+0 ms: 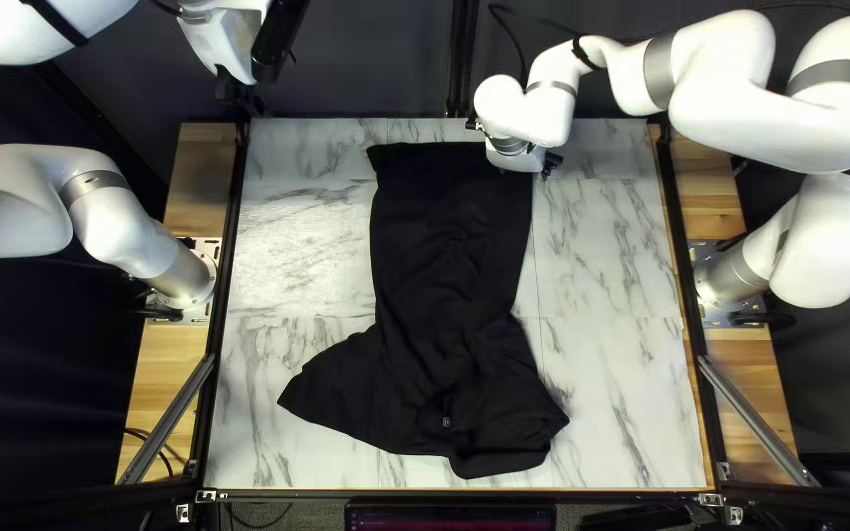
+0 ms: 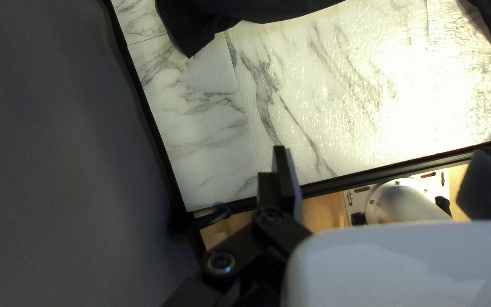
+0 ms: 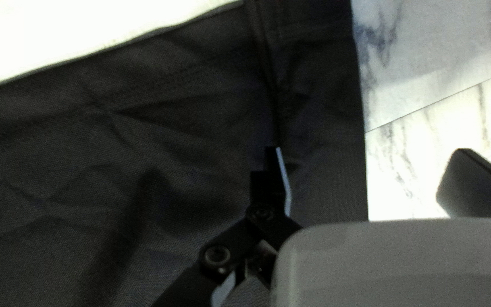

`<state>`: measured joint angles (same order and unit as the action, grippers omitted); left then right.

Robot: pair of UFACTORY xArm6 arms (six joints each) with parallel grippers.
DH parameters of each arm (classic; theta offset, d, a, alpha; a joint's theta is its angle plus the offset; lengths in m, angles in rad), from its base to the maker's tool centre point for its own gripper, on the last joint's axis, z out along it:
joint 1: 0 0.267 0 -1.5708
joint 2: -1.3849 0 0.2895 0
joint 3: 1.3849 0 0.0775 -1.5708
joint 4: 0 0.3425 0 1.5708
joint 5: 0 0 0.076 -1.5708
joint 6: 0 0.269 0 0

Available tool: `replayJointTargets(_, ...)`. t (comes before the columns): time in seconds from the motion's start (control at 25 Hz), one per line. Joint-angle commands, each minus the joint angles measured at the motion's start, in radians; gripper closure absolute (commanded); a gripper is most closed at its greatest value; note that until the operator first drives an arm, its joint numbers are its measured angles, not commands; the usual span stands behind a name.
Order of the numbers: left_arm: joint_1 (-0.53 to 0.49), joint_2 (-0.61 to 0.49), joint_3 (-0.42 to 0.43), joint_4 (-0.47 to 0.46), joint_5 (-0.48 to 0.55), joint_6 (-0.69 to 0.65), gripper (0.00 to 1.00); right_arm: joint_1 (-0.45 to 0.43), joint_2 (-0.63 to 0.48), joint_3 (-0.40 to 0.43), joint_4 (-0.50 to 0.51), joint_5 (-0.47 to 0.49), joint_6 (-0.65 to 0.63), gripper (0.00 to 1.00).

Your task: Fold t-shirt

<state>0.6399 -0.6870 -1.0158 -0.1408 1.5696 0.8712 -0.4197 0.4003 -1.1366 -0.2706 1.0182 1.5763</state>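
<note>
The black t-shirt (image 1: 445,246) lies lengthwise on the marble-patterned table, narrow toward the far edge and spread wider and rumpled near the front. My left gripper (image 1: 236,93) hangs at the table's far left corner, away from the cloth. Over the shirt's far right corner is my right gripper (image 1: 512,147), partly hidden by its arm. In the left wrist view, my left gripper (image 2: 379,165) is open, with shirt edges (image 2: 268,7) well ahead. The right wrist view shows my right gripper (image 3: 369,165) open above a stitched hem and side seam of the shirt (image 3: 171,131), fingers apart.
Bare marble-patterned tabletop (image 1: 602,246) shows on both sides of the shirt. Dark rails (image 1: 227,246) border the table, with wooden strips (image 1: 181,359) outside them. The left arm's base (image 2: 402,202) appears beside the rail in the left wrist view.
</note>
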Motion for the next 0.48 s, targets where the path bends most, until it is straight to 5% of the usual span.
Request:
replayJointTargets(0.04,0.0,0.0,0.0,0.0,0.0,0.0,0.0,0.002,0.016,-0.028,0.003,0.012,-0.01,0.99)
replayJointTargets(0.24,0.0,0.0,0.0,0.0,0.0,0.0,0.0,0.004,0.013,-0.036,0.0,0.02,-0.012,0.98)
replayJointTargets(0.28,0.0,0.0,0.0,0.0,0.0,0.0,0.0,0.005,0.011,-0.036,-0.001,0.021,-0.012,0.84)
replayJointTargets(0.32,0.0,0.0,0.0,0.0,0.0,0.0,0.0,0.003,0.007,-0.034,-0.003,0.022,-0.012,0.33)
replayJointTargets(0.36,0.0,0.0,0.0,0.0,0.0,0.0,0.0,0.001,0.006,-0.034,-0.004,0.022,-0.013,0.01)
replayJointTargets(0.48,0.0,0.0,0.0,0.0,0.0,0.0,0.0,-0.023,0.017,-0.056,-0.017,0.026,-0.027,0.0)
